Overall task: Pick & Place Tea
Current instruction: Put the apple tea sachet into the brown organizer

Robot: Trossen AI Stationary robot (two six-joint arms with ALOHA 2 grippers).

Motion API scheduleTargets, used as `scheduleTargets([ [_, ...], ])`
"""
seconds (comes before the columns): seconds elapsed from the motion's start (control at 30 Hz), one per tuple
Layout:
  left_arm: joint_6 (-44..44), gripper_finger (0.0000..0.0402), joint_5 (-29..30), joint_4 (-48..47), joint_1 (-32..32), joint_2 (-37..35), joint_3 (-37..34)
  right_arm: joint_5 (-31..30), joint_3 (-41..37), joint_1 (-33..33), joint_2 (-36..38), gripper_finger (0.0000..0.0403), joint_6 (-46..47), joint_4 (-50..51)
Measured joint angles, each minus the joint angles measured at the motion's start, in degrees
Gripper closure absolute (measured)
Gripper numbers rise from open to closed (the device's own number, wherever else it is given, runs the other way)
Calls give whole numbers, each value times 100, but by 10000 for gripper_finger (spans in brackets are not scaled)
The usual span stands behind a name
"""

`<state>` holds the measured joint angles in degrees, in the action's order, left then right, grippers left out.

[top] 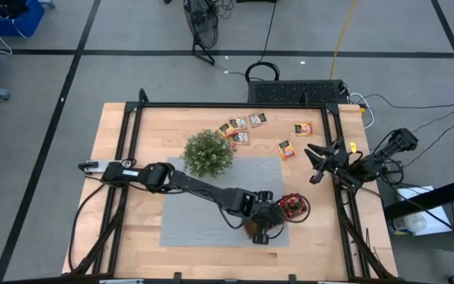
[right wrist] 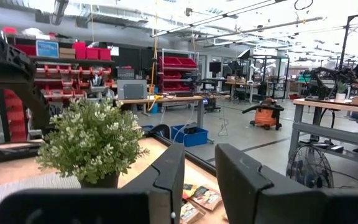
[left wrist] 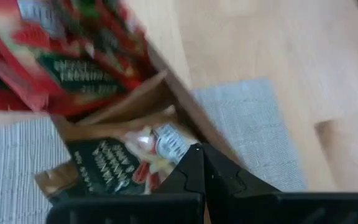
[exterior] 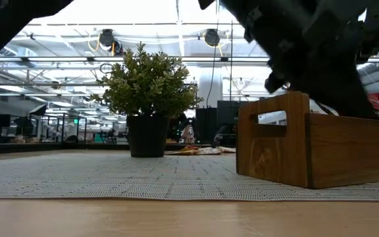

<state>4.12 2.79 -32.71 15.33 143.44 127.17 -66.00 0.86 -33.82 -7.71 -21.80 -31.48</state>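
The brown wooden tray (top: 252, 227) stands on the grey mat, with red tea sachets (top: 294, 207) in its right end. My left gripper (top: 268, 214) reaches down into the tray and is shut on a dark green tea sachet (left wrist: 114, 169); red sachets (left wrist: 61, 56) fill the compartment beside it. More sachets (top: 241, 130) lie flat on the bare wood beyond the plant, and two others (top: 293, 138) farther right. My right gripper (top: 321, 162) hovers open over the table's right side, touching nothing; its wrist view shows the loose sachets (right wrist: 199, 196) beyond the fingers. My left gripper pinches the dark green sachet at its pale printed end (left wrist: 163, 142), between the two shut fingers (left wrist: 191, 165), coming from above and pointing down into the tray. The fingers cover the contact spot itself. The rest of the sachet slants down into the tray compartment (left wrist: 129, 115).
A potted green plant (top: 208, 152) stands at the mat's far left corner, between the tray and the loose sachets. The grey mat (top: 203, 209) covers the table's middle. A black frame (top: 235, 105) rims the table. In the low view the tray's wall (exterior: 308, 148) rises right of the plant (exterior: 147, 99).
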Motion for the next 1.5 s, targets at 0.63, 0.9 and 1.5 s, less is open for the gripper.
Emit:
scheduleTargets([
  [0.63, 555, 401, 91, -556, -171, 96, 0, 0, 0, 0, -4, 324, 2, 4],
  [0.9, 754, 401, 238, -814, -176, 6, 0, 0, 0, 0, -4, 324, -1, 4],
  [1.5, 1111, 401, 81, -2349, -223, -75, 778, 7, 0, -2, -9, 325, -17, 54],
])
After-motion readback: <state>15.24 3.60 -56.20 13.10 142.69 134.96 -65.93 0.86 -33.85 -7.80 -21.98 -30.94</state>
